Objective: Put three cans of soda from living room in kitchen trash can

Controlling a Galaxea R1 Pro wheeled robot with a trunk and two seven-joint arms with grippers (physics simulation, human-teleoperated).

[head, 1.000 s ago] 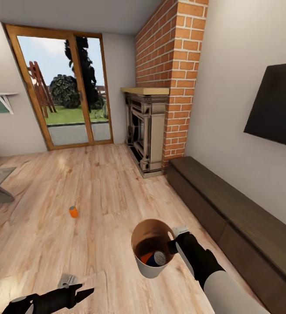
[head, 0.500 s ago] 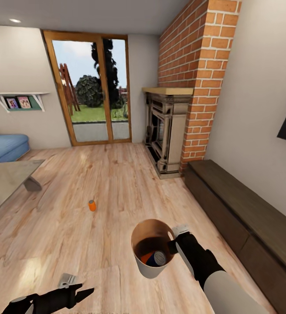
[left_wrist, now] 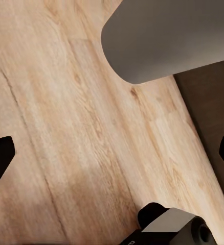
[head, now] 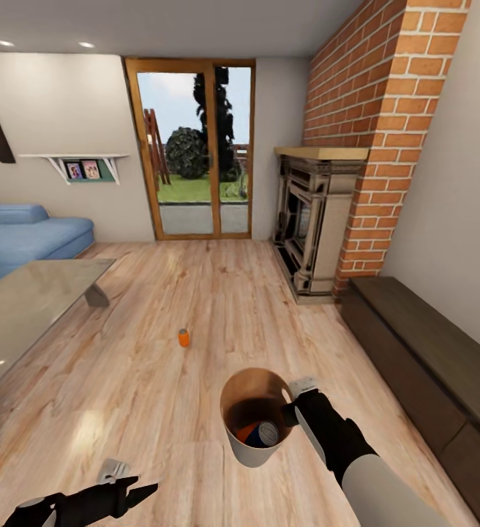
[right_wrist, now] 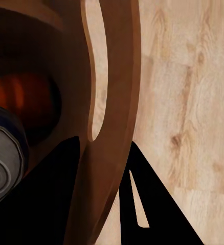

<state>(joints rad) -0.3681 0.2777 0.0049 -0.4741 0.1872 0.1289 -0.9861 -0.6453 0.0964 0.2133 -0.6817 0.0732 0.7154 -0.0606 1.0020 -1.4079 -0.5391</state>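
Trash can (head: pixel 255 446), pinched at its near-right rim by the right tool (head: pixel 293 410), hangs over the floor with a blue can (head: pixel 266 433) and an orange one inside. Third orange can (head: pixel 184 337) stands ahead, slightly left, on the floor. Left tool (head: pixel 126 492) spread wide, empty. Tilting the bin could spill cans.

Pale grey trash can (head: pixel 255 452) with tan-brown inside holds an orange can (head: pixel 245 432) and a dark blue, silver-topped can (head: pixel 263 435); another orange can (head: pixel 184 337) on light wood planks (head: pixel 196 293); red brick chimney (head: pixel 386 110); blue sofa (head: pixel 20 234).
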